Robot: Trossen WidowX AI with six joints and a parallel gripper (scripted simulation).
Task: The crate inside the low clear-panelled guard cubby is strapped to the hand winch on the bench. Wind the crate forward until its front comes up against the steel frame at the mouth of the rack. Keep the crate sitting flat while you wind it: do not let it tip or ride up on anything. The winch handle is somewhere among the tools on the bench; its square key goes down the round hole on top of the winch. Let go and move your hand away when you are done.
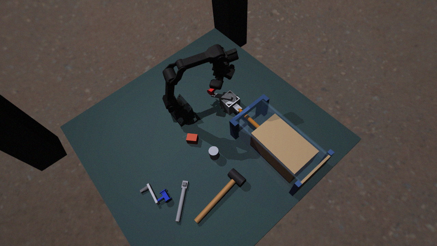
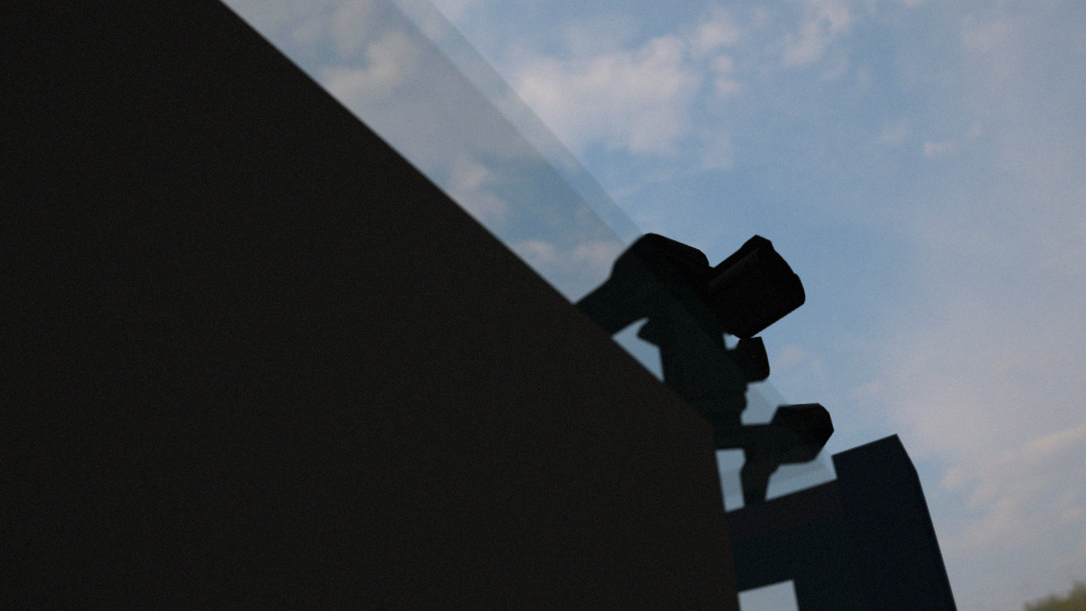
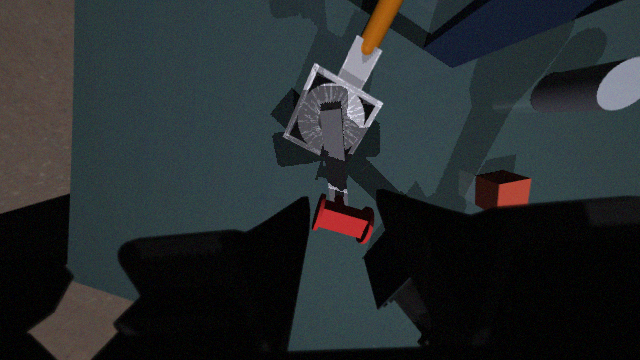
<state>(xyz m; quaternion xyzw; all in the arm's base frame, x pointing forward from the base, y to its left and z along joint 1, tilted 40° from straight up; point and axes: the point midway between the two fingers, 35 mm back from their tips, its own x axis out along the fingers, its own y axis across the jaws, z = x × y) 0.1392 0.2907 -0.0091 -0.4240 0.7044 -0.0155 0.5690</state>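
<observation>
The tan crate (image 1: 284,143) sits flat inside the clear-panelled cubby, with a gap between its front and the blue steel frame (image 1: 250,109) (image 2: 873,509). An orange strap (image 1: 252,121) (image 3: 382,25) runs from it to the winch (image 1: 227,107) (image 3: 310,115). The winch handle, with a grey arm (image 1: 222,97) (image 3: 332,132) and a red grip (image 1: 210,91) (image 3: 342,222), sticks out past the winch's side. Its key is hidden. My gripper (image 1: 222,79) (image 3: 343,196) is open, its fingers apart above the red grip, which appears between the fingertips in the wrist view. I see nothing held.
A red block (image 1: 192,138) (image 3: 514,194) and a grey-topped cylinder (image 1: 213,150) (image 3: 620,85) stand near the arm's base. A blue-gripped crank (image 1: 152,193), a grey bar tool (image 1: 181,202) and a mallet (image 1: 215,200) lie farther off. The frame stands close beside the winch.
</observation>
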